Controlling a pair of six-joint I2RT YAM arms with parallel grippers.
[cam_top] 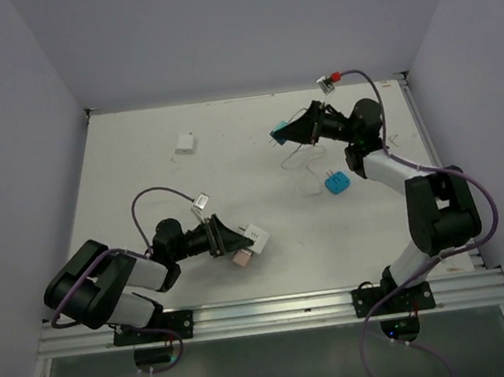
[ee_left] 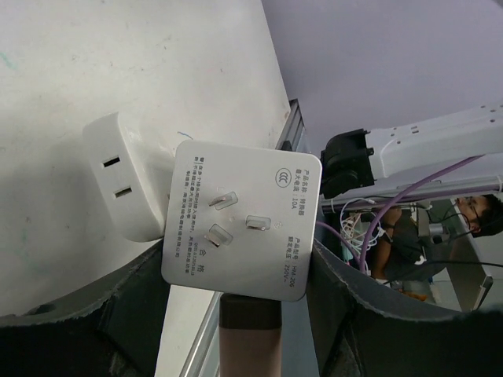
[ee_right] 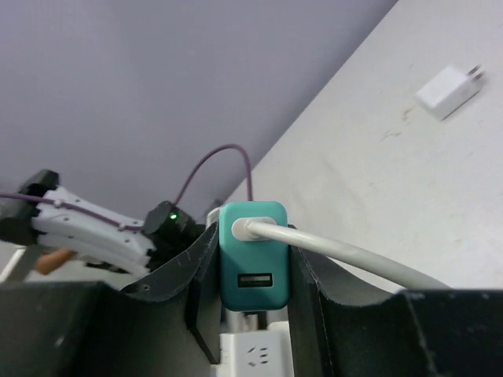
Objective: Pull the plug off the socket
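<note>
The socket (ee_left: pixel 236 236), a white cube with three metal pins facing the left wrist camera, sits clamped between my left gripper's (ee_left: pixel 238 255) fingers. A pink plug (ee_left: pixel 250 338) sticks out of its lower side. In the top view this socket (cam_top: pixel 258 236) and pink plug (cam_top: pixel 241 258) are at the near middle, in my left gripper (cam_top: pixel 238 238). Farther back, my right gripper (cam_top: pixel 289 131) is shut on a teal plug (cam_top: pixel 278 134), well apart from the socket. The teal plug (ee_right: pixel 251 275) carries a white cable (ee_right: pixel 354 255) between the right gripper's (ee_right: pixel 251 251) fingers.
A blue plug (cam_top: pixel 335 184) lies on the table right of centre, with the white cable (cam_top: pixel 299 157) looping near it. A flat white block (cam_top: pixel 185 143) rests at the back left. A metal rail (cam_top: pixel 276 310) edges the near side.
</note>
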